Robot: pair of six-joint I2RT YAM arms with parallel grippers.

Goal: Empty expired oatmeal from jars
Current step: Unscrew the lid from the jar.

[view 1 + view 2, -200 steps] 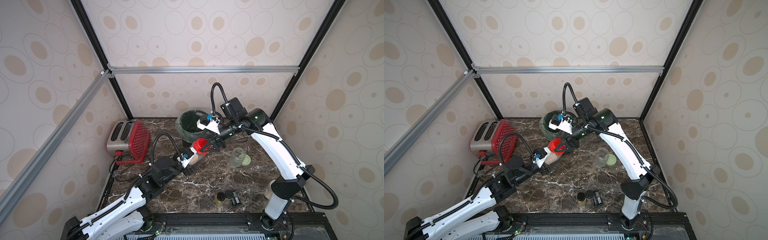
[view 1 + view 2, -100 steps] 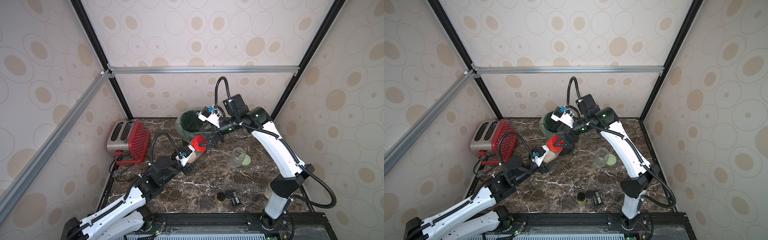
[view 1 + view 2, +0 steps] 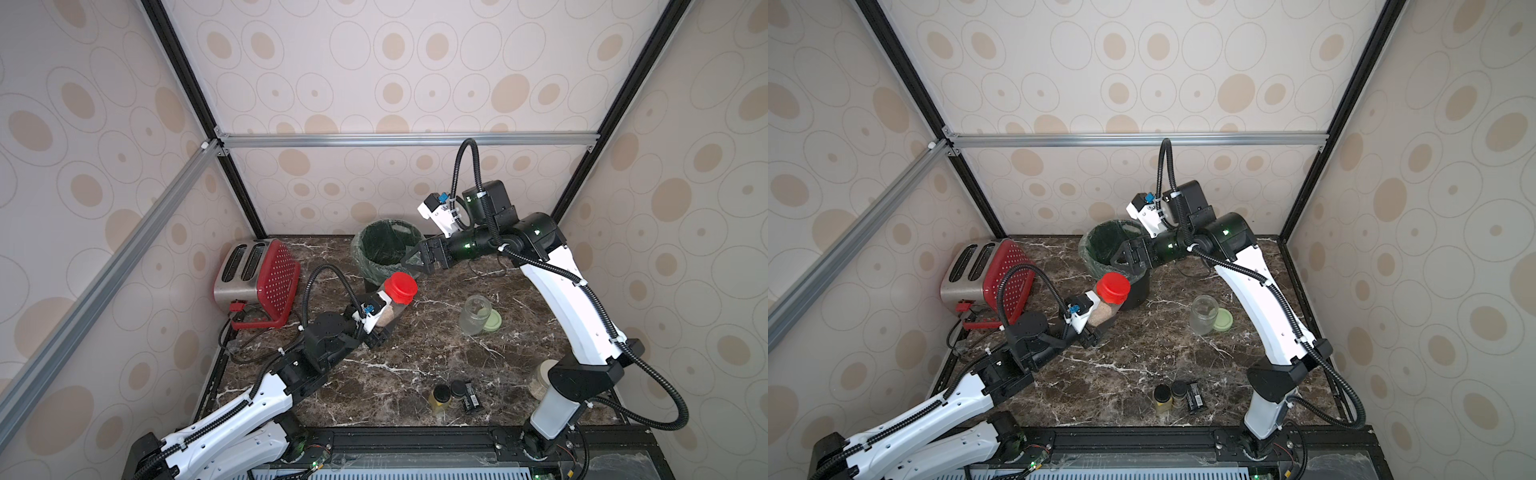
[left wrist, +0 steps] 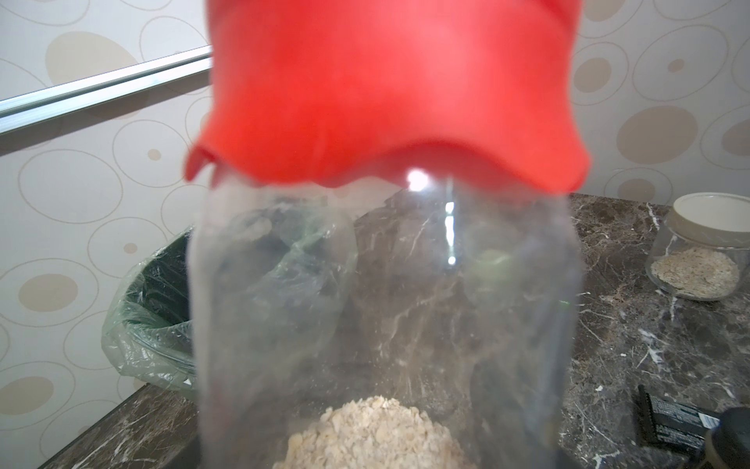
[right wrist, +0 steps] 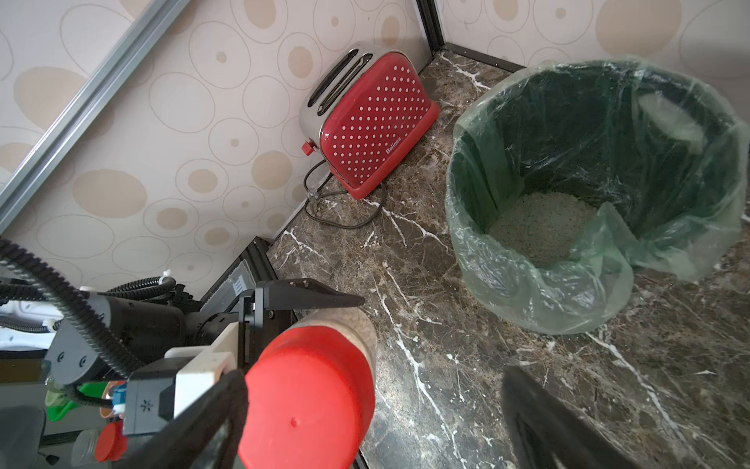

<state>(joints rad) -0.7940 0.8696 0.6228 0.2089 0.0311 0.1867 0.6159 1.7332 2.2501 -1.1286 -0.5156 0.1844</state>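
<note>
My left fingers (image 3: pixel 384 323) are clamped on the base of the jar (image 3: pixel 392 312), holding it tilted above the surface (image 3: pixel 415 374), just in front of the bin (image 3: pixel 362 266) at the back edge. Oatmeal (image 4: pixel 373 434) lies in its bottom. My right fingers (image 3: pixel 410 266) are spread wide by its red lid (image 3: pixel 400 286), holding nothing.

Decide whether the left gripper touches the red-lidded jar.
Touching. In the right wrist view, a black finger of the left gripper lies against the side of the red-lidded jar, which it holds tilted.
</note>
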